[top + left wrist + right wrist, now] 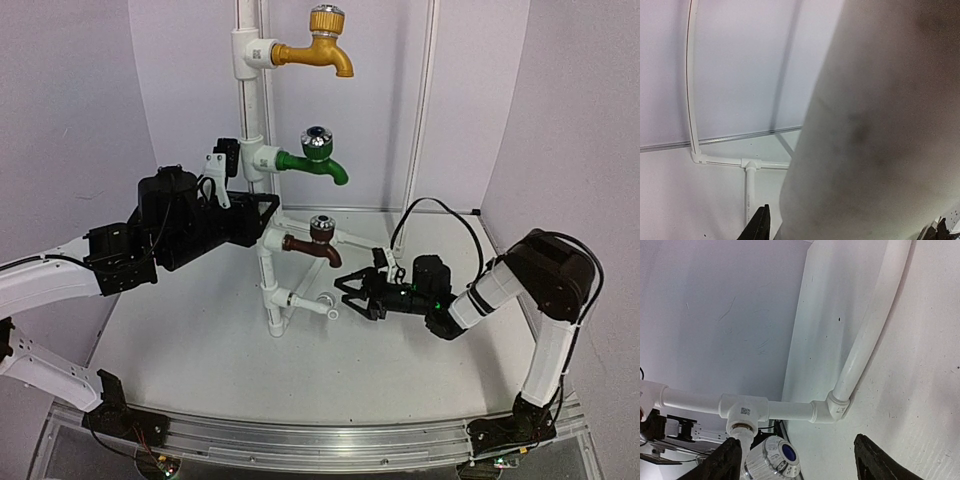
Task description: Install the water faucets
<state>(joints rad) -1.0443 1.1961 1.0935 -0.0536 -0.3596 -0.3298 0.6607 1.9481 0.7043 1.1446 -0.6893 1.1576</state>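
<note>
Your right gripper (343, 292) stands with its jaws spread wide, level with the lowest tap on the stand and pointing at it from the right. That tap is the white faucet (310, 301). It sits in the bottom T-fitting (272, 295) of the upright pipe (250, 110), low over the table (200, 350), and reaches out toward your fingertips. From above, its outer end lies right at the mouth of the open jaws, barely inside them if at all.

In your right wrist view the white faucet (771, 464) shows at the bottom edge, its silver knob with a blue centre facing the camera. Its brass-coloured neck enters the T-fitting (742, 411) just above it. The tap lies between the two fingers (726, 462), hard by the one on the left of that picture and well apart from the other. You cannot tell whether that nearer finger touches it. Nothing is clamped.

Your left gripper (262, 217) is closed narrowly around the upright pipe, between the green faucet (318, 158) above and the brown faucet (312, 243) just below. In the left wrist view the pipe (875, 125) fills most of the frame as a blurred pale mass, with a dark fingertip on either side at the bottom edge.

The yellow faucet (318, 45) sits in the topmost fitting. The yellow, green and brown taps all point to the right of the pipe, on the same side as the white one.
</note>
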